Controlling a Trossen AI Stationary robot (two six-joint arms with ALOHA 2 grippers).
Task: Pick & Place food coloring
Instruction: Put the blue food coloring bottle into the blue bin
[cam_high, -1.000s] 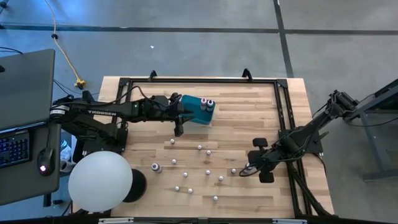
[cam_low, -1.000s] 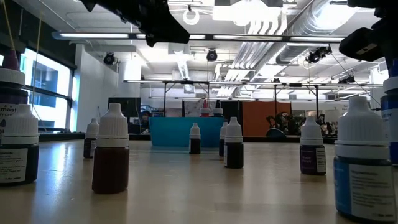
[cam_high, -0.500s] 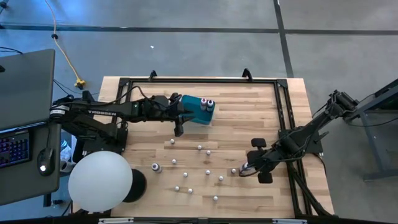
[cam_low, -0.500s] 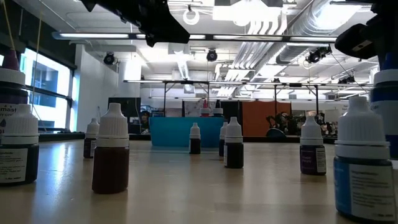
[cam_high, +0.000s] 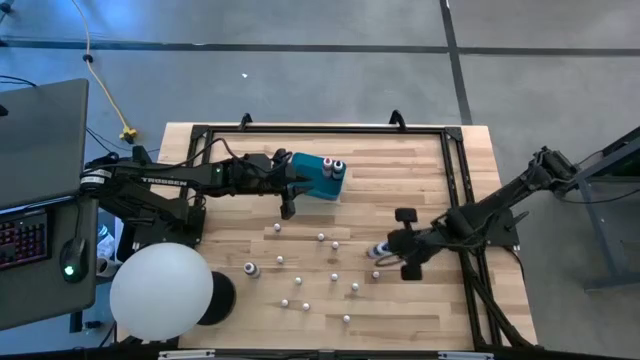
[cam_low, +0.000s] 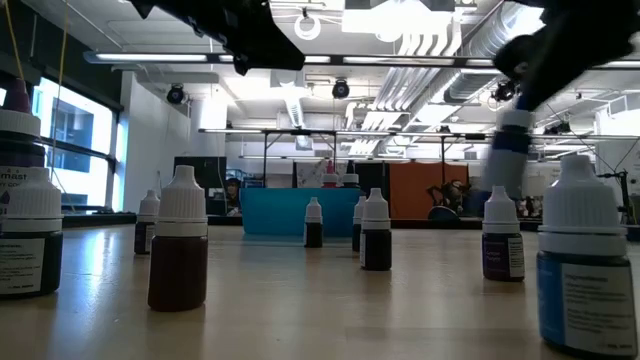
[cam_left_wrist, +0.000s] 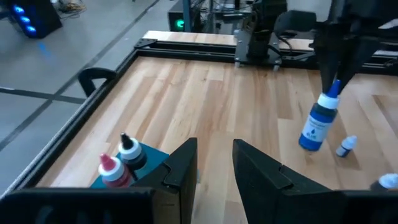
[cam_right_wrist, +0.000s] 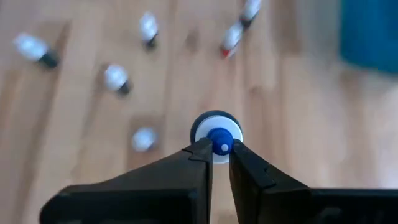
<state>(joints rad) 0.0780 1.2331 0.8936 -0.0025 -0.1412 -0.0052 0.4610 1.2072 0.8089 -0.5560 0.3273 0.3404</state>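
1. The right gripper (cam_high: 385, 252) is clenched on the blue tip of a blue food coloring bottle (cam_left_wrist: 317, 124), and the left wrist view shows that bottle hanging clear of the wooden table (cam_high: 400, 170).
2. In the right wrist view the two fingers (cam_right_wrist: 202, 163) pinch the blue tip just above the white collar.
3. The held bottle hangs well apart from the teal box (cam_high: 320, 178), toward the right arm's side of the table.
4. More food coloring bottles (cam_high: 322, 272) stand scattered on the wood between the teal box and the near edge of the table.
5. Two bottles (cam_high: 332, 166), one red-capped, one black-capped, sit upright in the teal box.
6. The left gripper (cam_high: 288, 200) waits right beside the teal box, its fingers (cam_left_wrist: 184, 165) partly apart and holding nothing.
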